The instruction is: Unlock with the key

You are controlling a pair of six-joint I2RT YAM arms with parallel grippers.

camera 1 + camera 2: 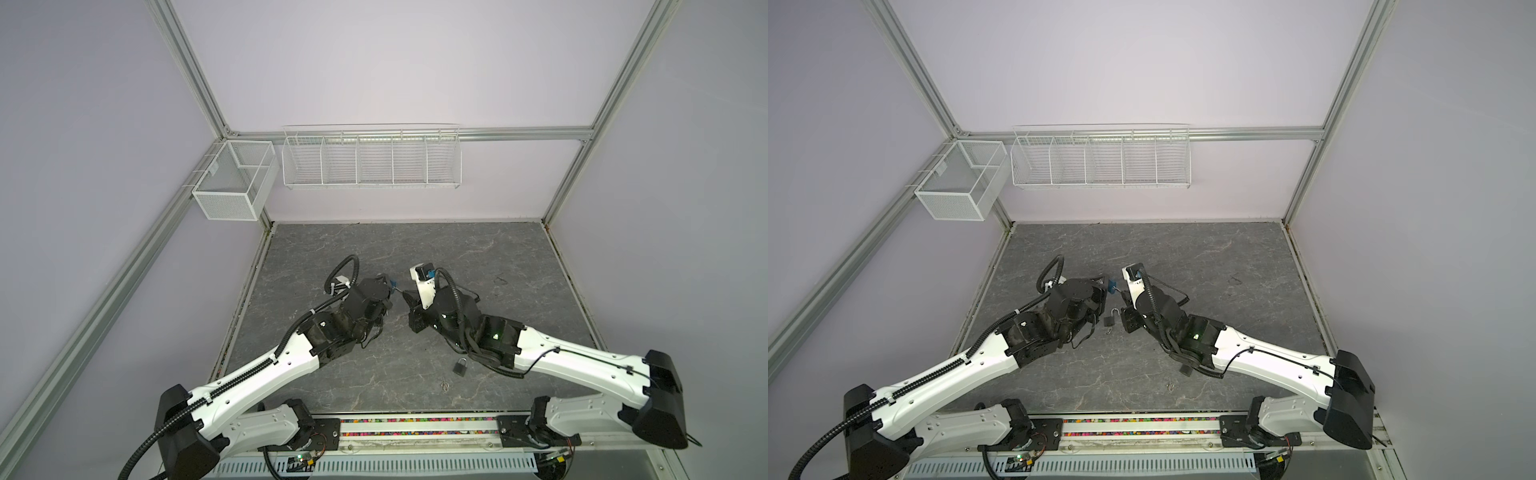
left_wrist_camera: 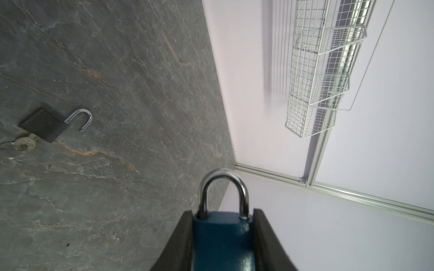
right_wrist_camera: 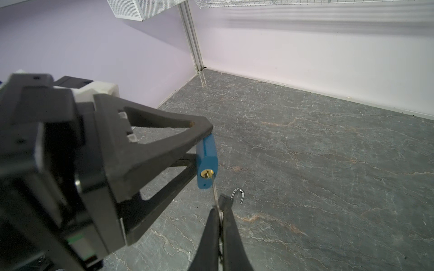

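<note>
Light is soft, even and bright, coming from above; the pale walls (image 1: 395, 62) show no hot spots. In both top views the grey worktop (image 1: 415, 257) is evenly lit with only faint, soft-edged shadows, and the frame rails (image 1: 193, 70) splay outward toward the picture corners, a wide-lens stretch. In the left wrist view the wire rack (image 2: 314, 70) throws a streaked grey shadow on the wall, the shackle (image 2: 222, 185) of the blue padlock (image 2: 222, 237) glares white and is blurred, and the fingers (image 2: 180, 241) of the left end effector (image 2: 222, 212) are out of focus. In the right wrist view the right end effector (image 3: 218, 204) is blurred, and the key (image 3: 215, 190) is a thin pale line.
</note>
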